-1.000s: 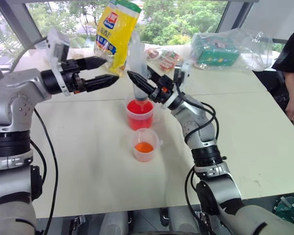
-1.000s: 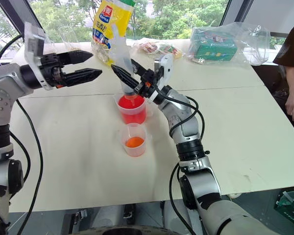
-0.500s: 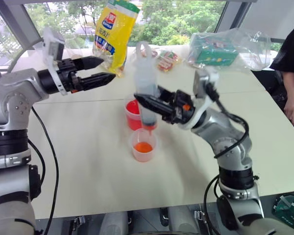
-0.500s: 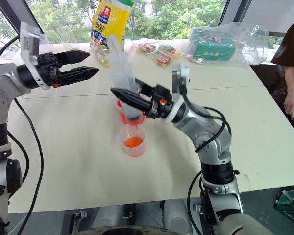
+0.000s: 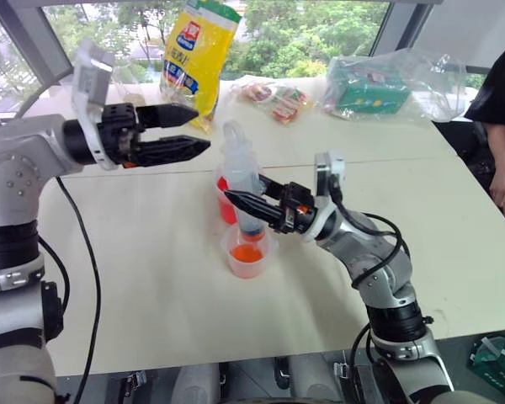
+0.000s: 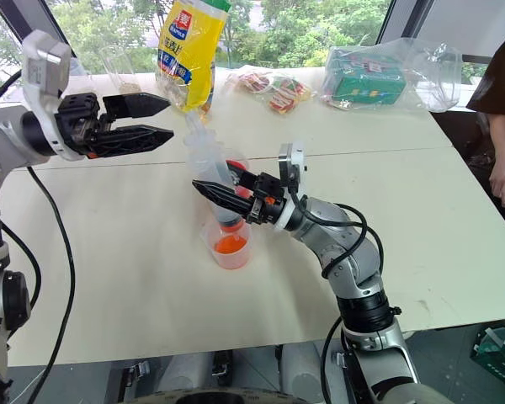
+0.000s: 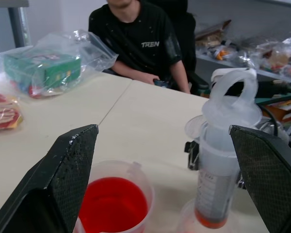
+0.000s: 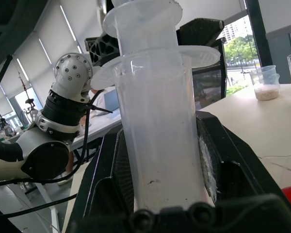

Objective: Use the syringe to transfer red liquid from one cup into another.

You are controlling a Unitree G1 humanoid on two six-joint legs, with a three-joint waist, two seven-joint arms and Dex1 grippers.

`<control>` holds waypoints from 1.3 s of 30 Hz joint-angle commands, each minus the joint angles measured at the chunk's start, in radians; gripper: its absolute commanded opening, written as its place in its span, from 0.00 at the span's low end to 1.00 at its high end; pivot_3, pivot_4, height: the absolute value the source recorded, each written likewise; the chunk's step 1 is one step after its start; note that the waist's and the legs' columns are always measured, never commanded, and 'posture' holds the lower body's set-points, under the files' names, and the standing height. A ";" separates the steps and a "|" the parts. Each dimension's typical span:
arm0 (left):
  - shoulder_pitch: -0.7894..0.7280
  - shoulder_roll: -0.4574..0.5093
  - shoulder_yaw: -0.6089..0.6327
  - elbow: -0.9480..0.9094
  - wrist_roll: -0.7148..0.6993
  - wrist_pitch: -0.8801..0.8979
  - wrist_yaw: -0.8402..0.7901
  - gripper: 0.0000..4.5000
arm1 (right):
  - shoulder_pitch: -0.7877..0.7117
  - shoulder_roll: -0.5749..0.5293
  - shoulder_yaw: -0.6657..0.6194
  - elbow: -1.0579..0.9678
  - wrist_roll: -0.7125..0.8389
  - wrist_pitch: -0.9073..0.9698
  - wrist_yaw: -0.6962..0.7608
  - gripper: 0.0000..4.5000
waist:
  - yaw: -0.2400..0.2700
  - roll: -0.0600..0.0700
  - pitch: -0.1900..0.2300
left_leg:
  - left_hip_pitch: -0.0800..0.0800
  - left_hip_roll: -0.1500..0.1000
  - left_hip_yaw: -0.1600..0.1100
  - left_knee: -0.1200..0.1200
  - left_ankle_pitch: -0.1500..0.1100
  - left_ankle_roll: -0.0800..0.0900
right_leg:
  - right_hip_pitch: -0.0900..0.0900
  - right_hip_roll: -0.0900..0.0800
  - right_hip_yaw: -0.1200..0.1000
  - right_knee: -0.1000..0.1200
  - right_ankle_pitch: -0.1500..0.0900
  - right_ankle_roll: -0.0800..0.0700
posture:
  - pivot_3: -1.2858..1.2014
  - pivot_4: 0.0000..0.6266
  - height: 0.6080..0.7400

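The right gripper [image 5: 246,204] is squeezing the syringe [image 5: 241,172] tight and holding it upright over the small cup [image 5: 247,252]. The syringe tip is sitting just above the orange-red layer. The big cup [image 7: 113,204] of red liquid [image 7: 111,210] is standing just behind. The left gripper [image 5: 194,130] is hanging wide open, up at the left.

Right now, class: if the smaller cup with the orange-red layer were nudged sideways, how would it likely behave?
The smaller cup looks like thin clear plastic holding only a shallow layer, so it is probably light and would slide or tip easily. The syringe tip stands over it, so a nudge might bump it.
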 commanded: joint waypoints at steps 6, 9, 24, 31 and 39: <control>-0.035 -0.083 -0.018 -0.022 -0.004 -0.035 0.047 0.99 | -0.002 0.007 0.013 -0.015 -0.014 -0.027 0.016 0.32 | 0.002 0.000 0.000 | 0.000 0.000 0.000 0.000 0.000 0.000 | 0.000 0.000 0.000 0.000 0.000 0.000 | 0.52 0.24 1.00; -0.044 -0.118 -0.040 -0.023 0.008 -0.047 0.056 0.99 | -0.006 0.005 0.013 -0.011 -0.018 -0.028 0.019 0.32 | 0.002 0.000 0.000 | 0.000 0.000 0.000 0.000 0.000 0.000 | 0.000 0.000 0.000 0.000 0.000 0.000 | 0.52 0.24 1.00; -0.031 -0.172 -0.091 -0.073 -0.008 -0.033 0.030 0.02 | -0.031 0.007 -0.007 -0.010 -0.018 -0.022 0.016 0.32 | 0.001 0.000 0.000 | 0.000 0.000 0.000 0.000 0.000 0.000 | 0.000 0.000 0.000 0.000 0.000 0.000 | 0.52 0.24 1.00; -0.008 -0.165 -0.119 -0.102 0.003 -0.034 0.015 0.02 | -0.062 0.020 -0.025 -0.037 0.014 0.006 -0.012 0.32 | 0.001 0.000 0.000 | 0.000 0.000 0.000 0.000 0.000 0.000 | 0.000 0.000 0.000 0.000 0.000 0.000 | 0.52 0.24 1.00; 0.039 -0.159 -0.150 -0.151 0.005 -0.035 0.008 0.02 | -0.103 0.037 -0.049 -0.075 0.065 0.057 -0.058 0.32 | 0.001 0.000 0.000 | 0.000 0.000 0.000 0.000 0.000 0.000 | 0.000 0.000 0.000 0.000 0.000 0.000 | 0.52 0.24 1.00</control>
